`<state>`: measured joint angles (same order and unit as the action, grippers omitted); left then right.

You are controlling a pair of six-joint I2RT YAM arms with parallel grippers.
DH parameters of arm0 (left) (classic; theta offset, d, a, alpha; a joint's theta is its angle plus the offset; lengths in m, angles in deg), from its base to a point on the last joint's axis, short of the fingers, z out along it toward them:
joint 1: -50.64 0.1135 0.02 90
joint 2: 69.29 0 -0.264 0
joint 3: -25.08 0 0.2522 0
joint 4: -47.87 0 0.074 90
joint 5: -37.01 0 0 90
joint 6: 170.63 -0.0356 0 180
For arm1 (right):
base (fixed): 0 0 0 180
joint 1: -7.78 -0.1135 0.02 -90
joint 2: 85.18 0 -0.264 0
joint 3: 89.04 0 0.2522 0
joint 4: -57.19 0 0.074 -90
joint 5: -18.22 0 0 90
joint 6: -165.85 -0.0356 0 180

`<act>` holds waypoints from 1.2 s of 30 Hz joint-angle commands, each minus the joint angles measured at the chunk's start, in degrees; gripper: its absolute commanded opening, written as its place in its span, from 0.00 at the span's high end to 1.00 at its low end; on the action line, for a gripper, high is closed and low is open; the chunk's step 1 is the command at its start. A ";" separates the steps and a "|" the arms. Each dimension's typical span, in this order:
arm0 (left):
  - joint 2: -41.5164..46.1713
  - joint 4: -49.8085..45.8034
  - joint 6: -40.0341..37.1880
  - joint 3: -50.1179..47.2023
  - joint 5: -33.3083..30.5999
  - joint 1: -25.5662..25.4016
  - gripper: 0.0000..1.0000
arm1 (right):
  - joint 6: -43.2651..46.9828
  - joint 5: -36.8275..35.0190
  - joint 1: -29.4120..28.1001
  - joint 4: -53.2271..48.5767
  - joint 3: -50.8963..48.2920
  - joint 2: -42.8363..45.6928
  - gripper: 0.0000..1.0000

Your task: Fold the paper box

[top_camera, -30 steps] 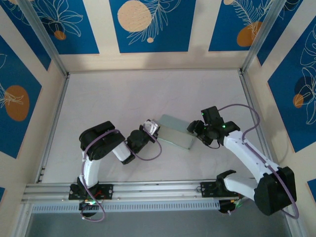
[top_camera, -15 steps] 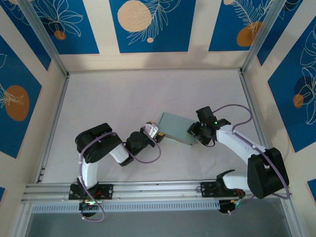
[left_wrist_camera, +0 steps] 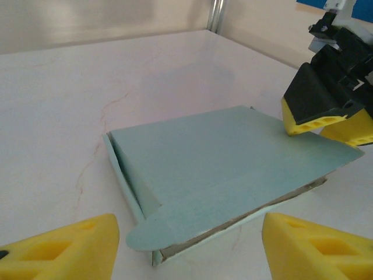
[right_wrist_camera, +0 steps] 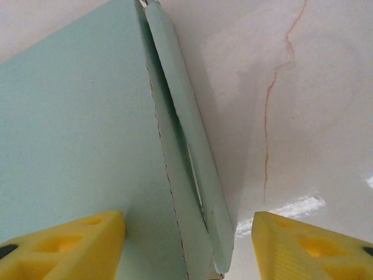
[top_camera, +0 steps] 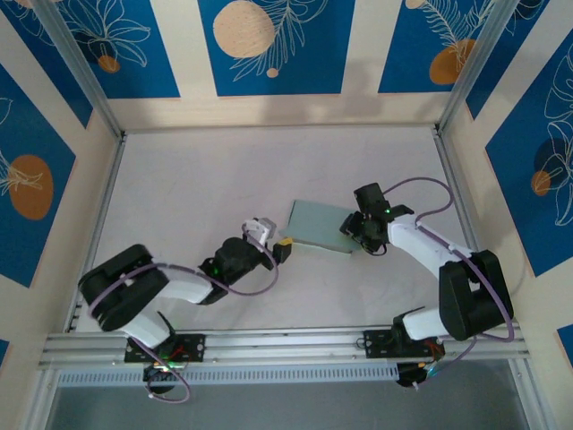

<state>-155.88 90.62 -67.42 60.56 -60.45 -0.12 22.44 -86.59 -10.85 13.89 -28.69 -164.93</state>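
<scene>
The paper box (top_camera: 320, 227) is a flat pale grey-green box lying on the white table, between the two arms. My left gripper (top_camera: 281, 248) is open at its near-left corner. In the left wrist view the box (left_wrist_camera: 221, 157) lies just ahead of the yellow fingertips (left_wrist_camera: 70, 248), and a rounded tab sticks out toward my left gripper (left_wrist_camera: 189, 236). My right gripper (top_camera: 352, 231) is open at the box's right end. In the right wrist view that gripper (right_wrist_camera: 186, 236) straddles the box's side flap (right_wrist_camera: 186, 151) without pinching it. The right gripper's yellow fingers (left_wrist_camera: 317, 119) rest by the box's far corner.
The white table (top_camera: 224, 179) has thin brown cracks and open room behind and left of the box. Blue patterned walls and metal posts (top_camera: 89, 81) surround it. An aluminium rail (top_camera: 277, 345) runs along the near edge.
My left gripper has opened, let go of the box and drawn back, its arm swinging out to the left. The box, raised before, now lies flat. My right gripper has shifted slightly back and left.
</scene>
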 commanded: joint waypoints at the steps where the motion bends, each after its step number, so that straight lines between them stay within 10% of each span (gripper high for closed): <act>1: 6.38 -17.27 4.25 2.51 0.59 -0.74 0.36 | 1.85 -1.05 0.14 -0.03 -0.01 -2.12 0.40; 9: 7.43 -54.48 6.39 24.35 -1.12 2.36 0.21 | 3.83 -2.15 -0.97 0.83 -0.62 -5.44 0.43; 21: -11.79 -56.79 17.59 37.56 10.26 14.78 0.00 | 4.79 -2.25 -1.32 0.81 -1.88 -7.64 0.59; 29: -17.62 -55.25 15.45 39.56 16.15 15.64 0.01 | 6.76 -3.57 -1.84 -1.15 -0.09 -10.43 0.77; 36: -21.44 -54.10 16.97 38.26 17.65 15.57 0.29 | 8.20 -3.51 -1.85 -2.09 1.90 -11.29 0.77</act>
<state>-175.77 35.41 -51.27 98.74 -44.67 15.59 29.37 -88.58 -12.58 17.65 -25.19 -172.84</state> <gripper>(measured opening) 0.735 0.231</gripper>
